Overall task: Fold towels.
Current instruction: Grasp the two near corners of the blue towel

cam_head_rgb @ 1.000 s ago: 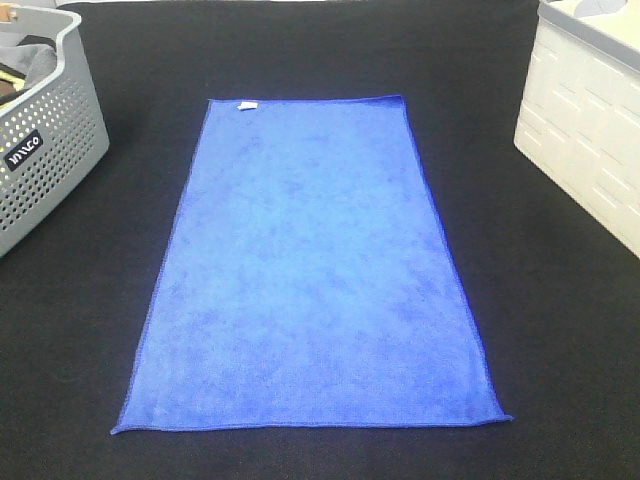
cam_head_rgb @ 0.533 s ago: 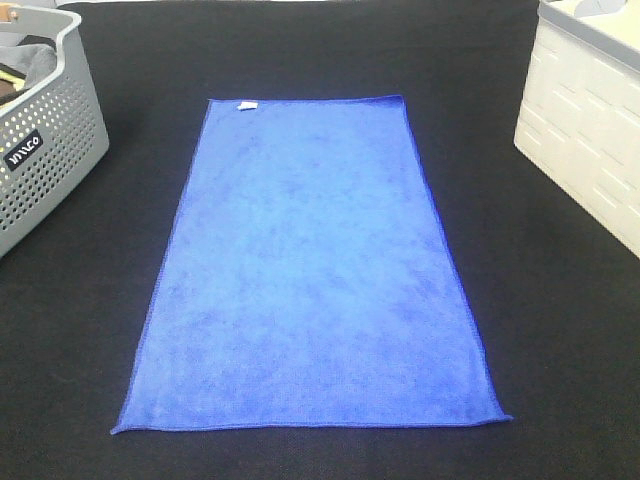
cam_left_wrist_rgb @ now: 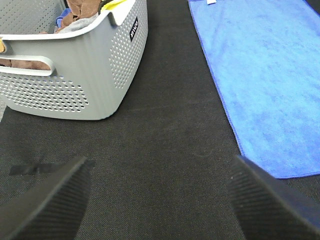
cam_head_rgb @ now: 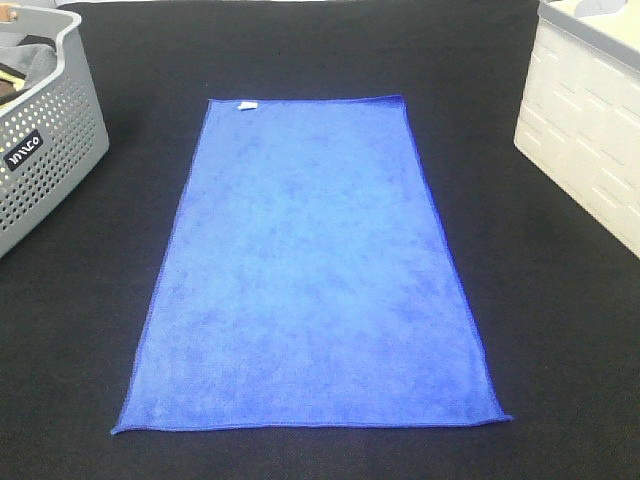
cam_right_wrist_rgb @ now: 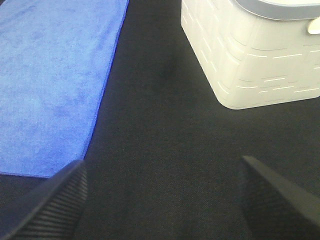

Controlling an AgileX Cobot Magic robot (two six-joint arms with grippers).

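Obs: towel (cam_head_rgb: 310, 270), royal-blue microfibre, lay flat & fully spread on black table cover (cam_head_rgb: 560, 330), mid workspace, long axis running away from robot. No fold in it yet, so task judged at its very start. White tag (cam_head_rgb: 246, 104) sat on far edge, nr far-L corner. Grey perforated basket (cam_head_rgb: 45, 170) stood well apart on L w/ other cloths inside. White bin (cam_head_rgb: 590, 150) stood well apart on R. Neither touched towel.

L gripper (cam_left_wrist_rgb: 161, 170): jaws wide, nothing btwn them, over bare cover btwn basket & towel's near-L corner (cam_left_wrist_rgb: 285, 167). R gripper (cam_right_wrist_rgb: 162, 167): jaws wide too, empty, over bare cover btwn near-R corner (cam_right_wrist_rgb: 67, 157) & bin. Neither arm showed in high view.

Handling (judgement): light, limp, fuzzy pile. Prob. grips well on pads, but won't hold shape and will sag & drag when lifted. Cover looked textured, so friction may pin the far half while near end is carried over.

Where to hold: the two near corners, one per claw, pinching at stitched hem where cloth is firmer. Lower finger must slip under edge w/o bunching it. Lift both sides evenly, else fold lands skewed.
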